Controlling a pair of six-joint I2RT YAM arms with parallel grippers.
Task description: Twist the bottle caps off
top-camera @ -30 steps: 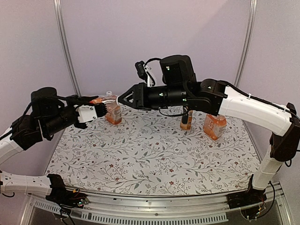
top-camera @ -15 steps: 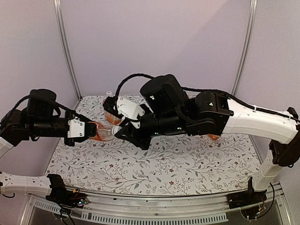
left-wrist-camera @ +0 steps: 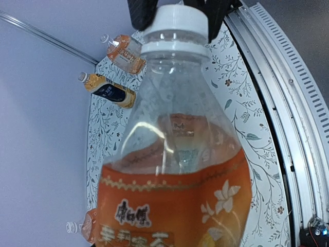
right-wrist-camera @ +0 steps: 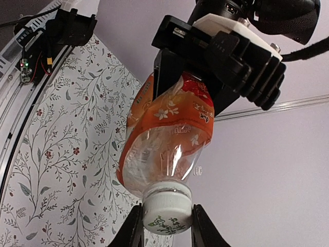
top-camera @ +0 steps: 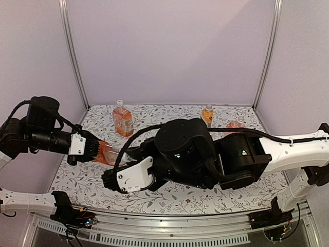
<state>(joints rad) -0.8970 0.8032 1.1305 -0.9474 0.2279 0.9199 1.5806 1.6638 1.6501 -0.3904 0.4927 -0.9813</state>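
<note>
Your left pincer (top-camera: pixel 94 150) grips the orange-drink bottle (left-wrist-camera: pixel 175 170) by its body, over the desk's (top-camera: pixel 77 177) left side. Your right pincer (right-wrist-camera: pixel 167 226) is clamped on its white cap (left-wrist-camera: pixel 181 23). Three other capped bottles (top-camera: pixel 122 119) sit at the desk's far edge.

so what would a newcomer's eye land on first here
The two arms share one orange-drink bottle in mid-air over the table's front left: the left gripper clamps its labelled body, the right gripper pinches its white cap. Three more bottles sit at the back.
</note>
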